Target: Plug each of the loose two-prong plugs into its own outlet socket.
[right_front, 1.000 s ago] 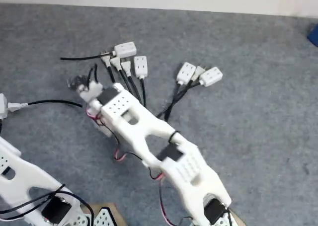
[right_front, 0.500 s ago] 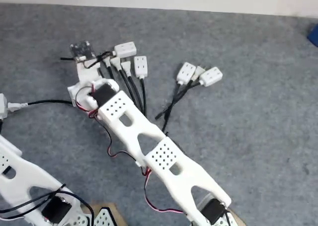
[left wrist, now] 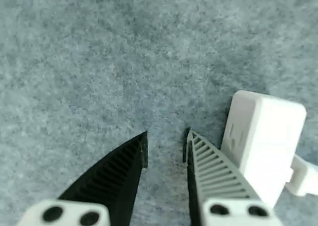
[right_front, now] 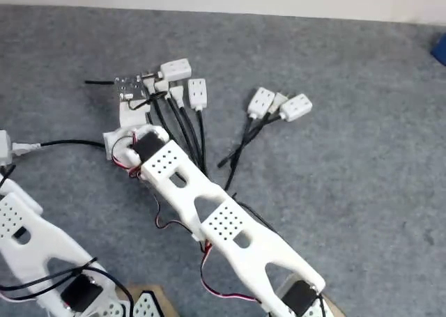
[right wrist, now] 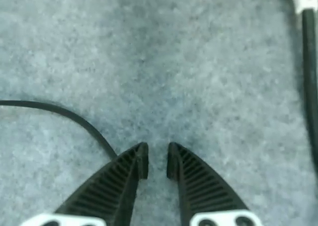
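Plugs [right_front: 162, 88], small, white, seemingly two-pronged, on black cords [right_front: 201, 132]; both arms' jaws narrowly parted, empty.

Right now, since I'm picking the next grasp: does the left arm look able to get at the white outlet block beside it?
Probably yes. The left gripper is open and empty, and the outlet block lies right beside it on the carpet, with nothing between them.

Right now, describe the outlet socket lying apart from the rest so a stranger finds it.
On the grey carpet, skip the two bunches of white sockets and black cords near the middle and go to the high view's left edge. A white outlet socket lies there alone, one black cord running off toward the middle.
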